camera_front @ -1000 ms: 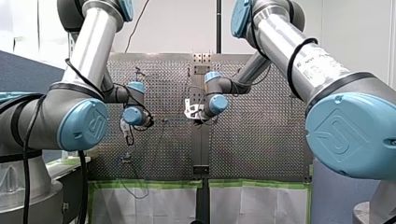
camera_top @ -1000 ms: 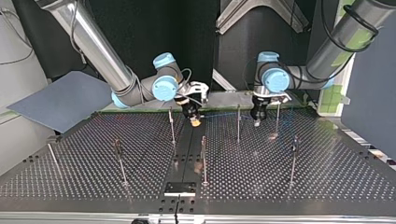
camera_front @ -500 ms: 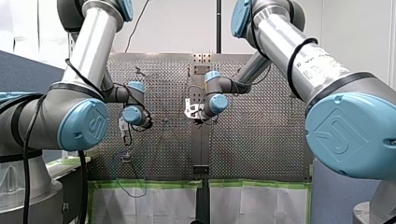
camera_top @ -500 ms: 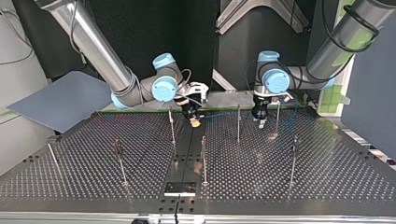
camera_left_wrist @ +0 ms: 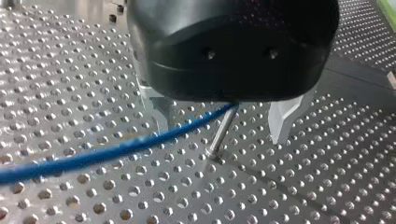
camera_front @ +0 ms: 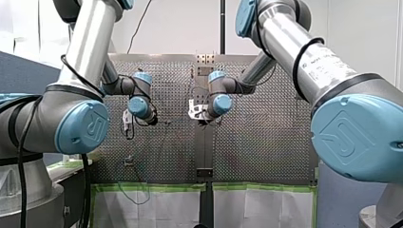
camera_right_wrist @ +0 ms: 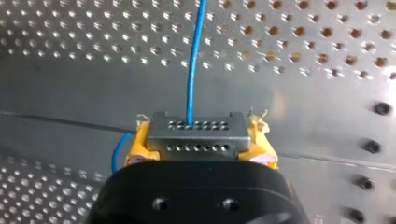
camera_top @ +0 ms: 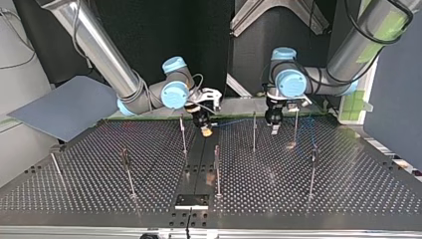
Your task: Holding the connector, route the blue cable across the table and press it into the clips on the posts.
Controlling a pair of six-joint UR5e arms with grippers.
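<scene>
The right gripper (camera_right_wrist: pixel 198 140) is clenched on the connector (camera_right_wrist: pixel 197 133); its yellow pads (camera_right_wrist: pixel 138 142) press on either side of the grey block; the blue cable (camera_right_wrist: pixel 190 60) comes out of the connector's front face and runs straight ahead over the table (camera_right_wrist: pixel 303 93). In the top view this gripper hangs low over the table's middle seam near the far edge; the cable stretches from it towards the left gripper (camera_left_wrist: pixel 222 130), well apart at the view's right. That one is released; its metal fingers (camera_left_wrist: pixel 285 119) stand wide on either side of a post (camera_left_wrist: pixel 215 142); the cable passes beside one finger and reaches the post's top under the black body; whether it sits in a clip there I cannot tell.
</scene>
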